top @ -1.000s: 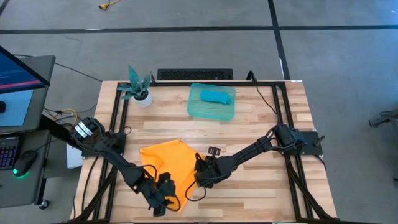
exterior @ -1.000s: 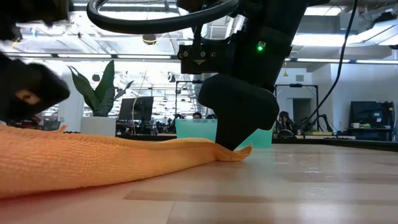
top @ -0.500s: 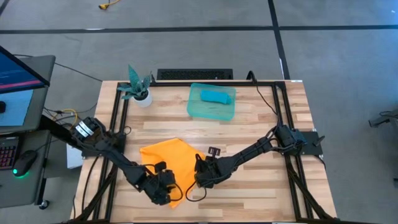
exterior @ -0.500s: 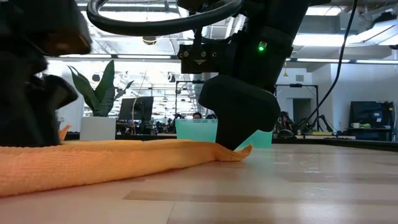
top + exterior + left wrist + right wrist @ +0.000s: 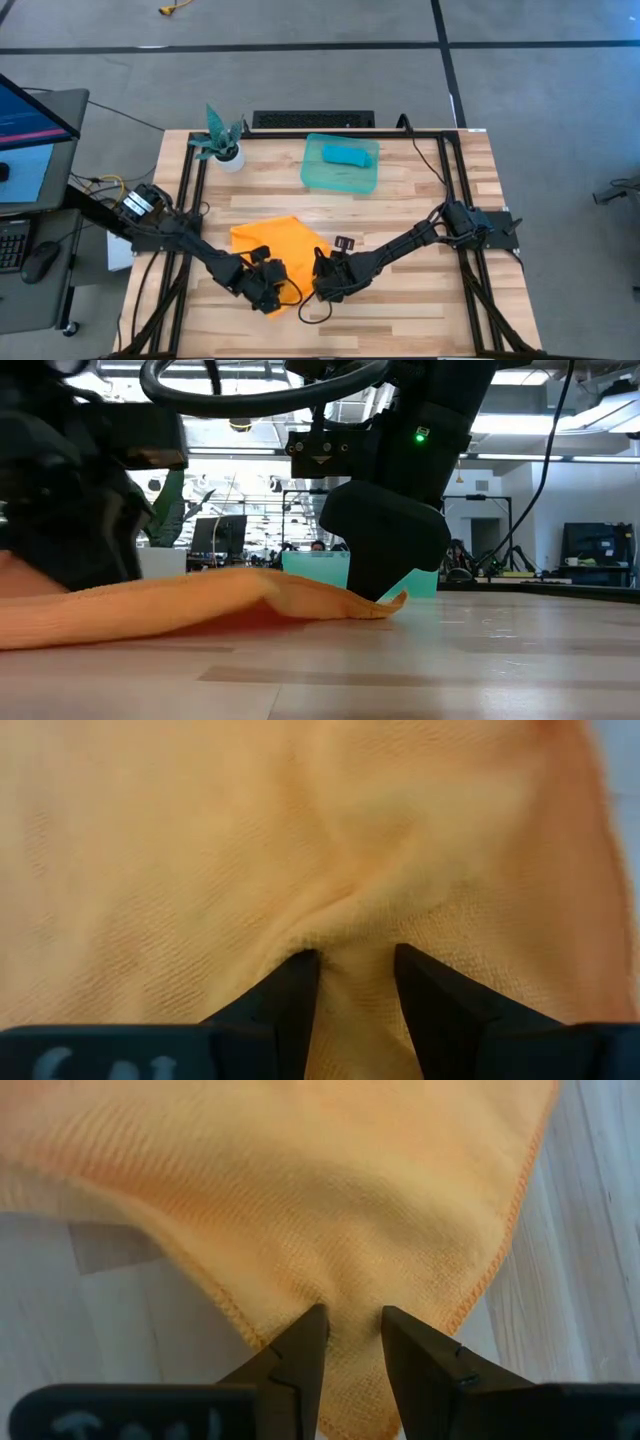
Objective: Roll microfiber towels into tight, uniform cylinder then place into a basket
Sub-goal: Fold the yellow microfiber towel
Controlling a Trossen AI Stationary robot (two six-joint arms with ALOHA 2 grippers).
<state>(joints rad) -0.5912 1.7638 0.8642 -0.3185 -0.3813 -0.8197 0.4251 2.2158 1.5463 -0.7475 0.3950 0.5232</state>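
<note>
While pinched, orange towel (image 5: 300, 1190) between right tool (image 5: 352, 1342) fingers.

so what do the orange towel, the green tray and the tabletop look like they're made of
Orange towel: soft woven cloth, probably microfiber; a fine ribbed weave and stitched hem show, and it puckers between the fingers.
Green tray: looks like translucent plastic, smooth and slightly glossy, with the table showing faintly through it.
Tabletop: pale wood planks with visible grain and seams, satin finish; could be laminate.
</note>
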